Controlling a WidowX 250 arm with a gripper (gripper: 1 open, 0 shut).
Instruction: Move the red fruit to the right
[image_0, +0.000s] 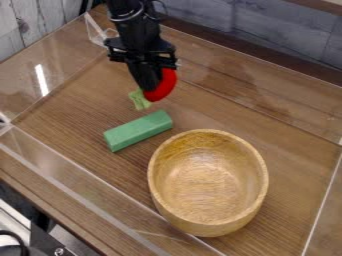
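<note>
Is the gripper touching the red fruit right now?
Touching. The camera view shows the gripper with its jaws shut on the red fruit, which hangs lifted off the table, its green stem dangling above the green block.

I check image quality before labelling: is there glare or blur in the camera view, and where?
Camera view: pale glare streaks on the clear wall at left; a soft sheen on the table at upper right; the tool and the red fruit look slightly soft; the wooden bowl is sharp.

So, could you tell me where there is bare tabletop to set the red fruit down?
Bare wood lies right of the gripper, between the back wall and the wooden bowl. Crowded: around the green block and bowl.
</note>
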